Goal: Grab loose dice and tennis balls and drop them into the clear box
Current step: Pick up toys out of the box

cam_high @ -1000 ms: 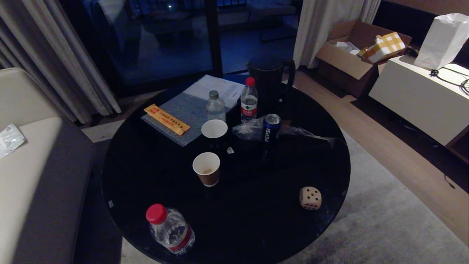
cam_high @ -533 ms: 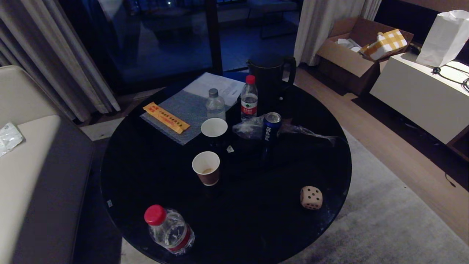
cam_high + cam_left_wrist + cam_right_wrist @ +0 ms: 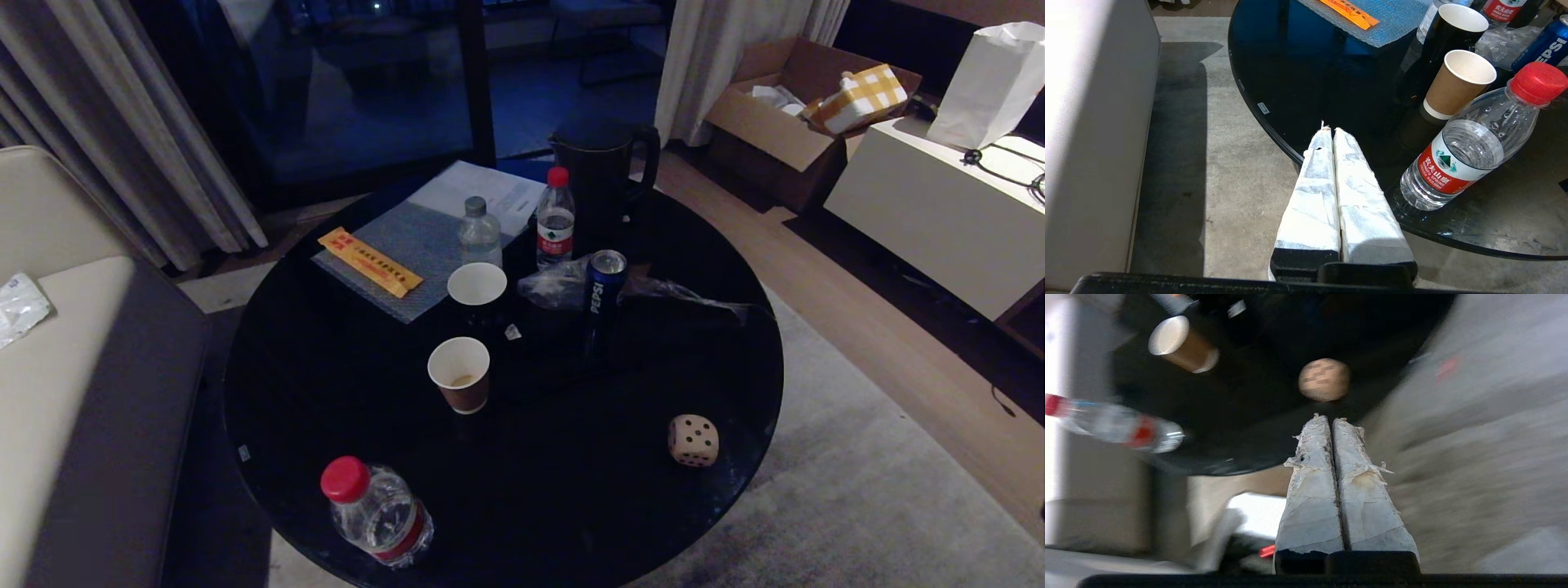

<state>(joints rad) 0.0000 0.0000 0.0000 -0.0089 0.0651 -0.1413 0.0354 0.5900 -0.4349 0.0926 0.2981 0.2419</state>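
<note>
Short of beige die [image 3: 1324, 379], right claw [image 3: 1328, 419] closed

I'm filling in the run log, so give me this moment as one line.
stage: approach | target: beige die on black table, untouched | right gripper: shut, empty, near die | left gripper: shut, parked at table edge

A round black glossy table [image 3: 326, 408] fills the middle of the head view. A beige die [image 3: 693, 440] sits at its lower right, well apart from the rest. A red-capped water bottle [image 3: 376, 512] stands at the lower left edge. Near the centre stand a brown paper cup [image 3: 460, 374], a black cup [image 3: 478, 296] and a blue Pepsi can [image 3: 602, 292], with crumpled clear plastic [image 3: 557, 287] beside the can. Toward the top are two more bottles [image 3: 556, 219], a dark kettle [image 3: 602, 175], and a bubble-wrap sheet [image 3: 416, 245] carrying an orange packet [image 3: 371, 263].
</note>
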